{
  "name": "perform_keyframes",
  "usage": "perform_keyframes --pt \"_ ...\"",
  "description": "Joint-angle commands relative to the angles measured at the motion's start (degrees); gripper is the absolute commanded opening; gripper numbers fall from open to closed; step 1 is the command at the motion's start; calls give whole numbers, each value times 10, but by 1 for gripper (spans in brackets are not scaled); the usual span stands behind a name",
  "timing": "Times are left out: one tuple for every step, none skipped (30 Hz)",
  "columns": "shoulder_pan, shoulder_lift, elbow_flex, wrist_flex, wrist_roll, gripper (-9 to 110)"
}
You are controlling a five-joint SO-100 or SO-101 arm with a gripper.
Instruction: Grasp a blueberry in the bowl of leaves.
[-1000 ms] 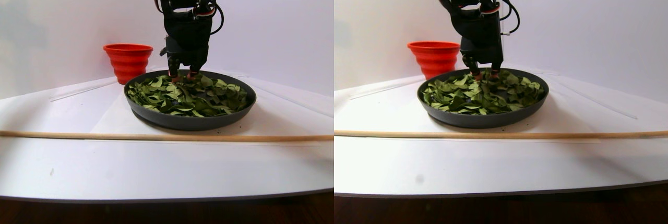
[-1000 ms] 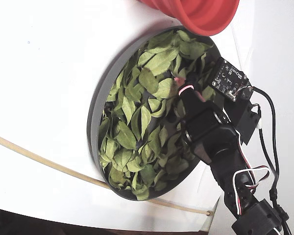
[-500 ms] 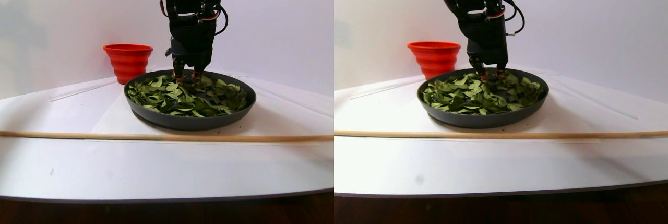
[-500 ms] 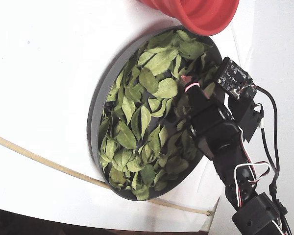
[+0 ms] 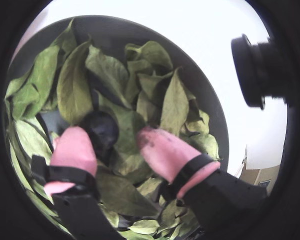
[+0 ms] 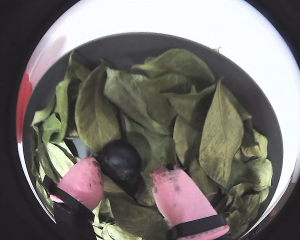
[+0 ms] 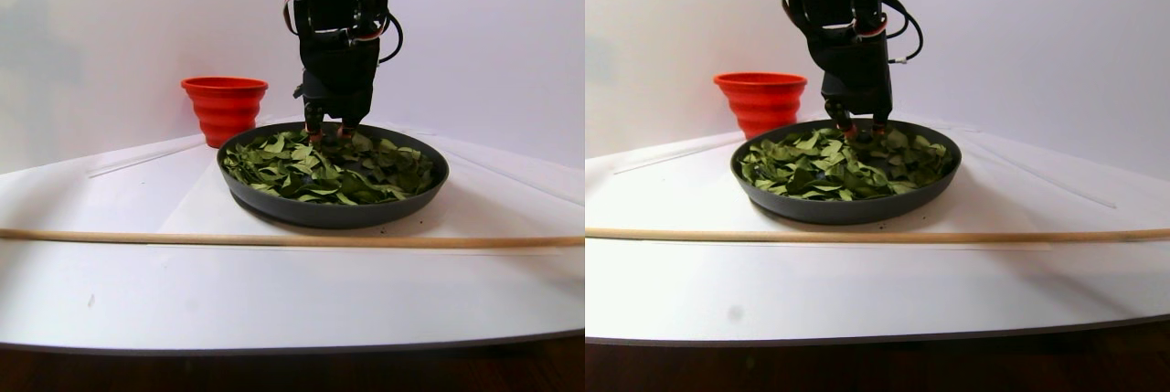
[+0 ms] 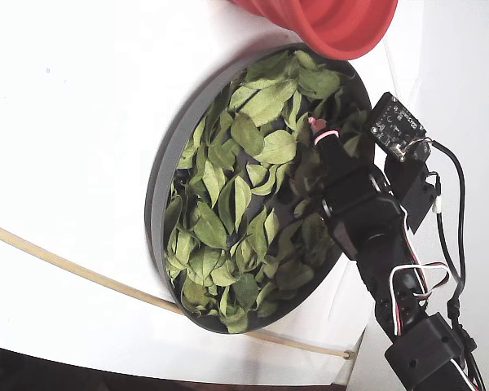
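Blueberry (image 6: 120,159) location: among the leaves (image 6: 155,115) in the dark-grey bowl (image 7: 334,212), which stands on the white table (image 7: 274,291).

Stereo pair view: the bowl sits right of a red ribbed cup (image 7: 224,107), with a thin wooden rod (image 7: 274,239) lying across the table on the near side. The arm descends at a slant into the far part of the bowl. The berry is not visible from this angle.

Fixed view: the bowl rim (image 8: 159,183), the leaf bed, and one pink fingertip (image 8: 319,130) over the leaves are visible; the berry is hidden.

Both wrist views show the dark round berry resting on leaves. The gripper (image 6: 124,181) is partly open, its two pink pads flanking the berry. In a wrist view the left pad (image 5: 74,147) touches the berry (image 5: 101,129); the right pad (image 5: 162,150) stands just beside it, a leaf between them. The berry is not clamped.
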Motion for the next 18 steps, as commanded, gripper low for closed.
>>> perform_keyframes --pt "7 11 -36 -16 4 19" --pt "7 11 -37 -16 4 19" --pt "7 9 -38 -16 4 19" --pt "6 8 -40 -17 5 19" --pt "6 6 -43 -17 7 19" --pt "6 4 -46 -17 9 19" --pt "6 2 -48 -17 11 19" --pt "6 0 -51 -17 11 19" --pt "5 -1 -53 -17 14 19" --pt "4 -2 -55 -17 17 19" --pt "4 -2 -56 -17 18 19" --pt "4 -2 -57 -17 18 19" --pt "2 -3 -57 -17 19 19" --pt "1 -4 -58 -17 19 19" --pt "0 -5 -60 -17 20 19" --pt "-1 -7 -62 -17 21 19" --pt "-1 -10 -64 -17 22 19" --pt "-1 -11 -66 -17 23 19"
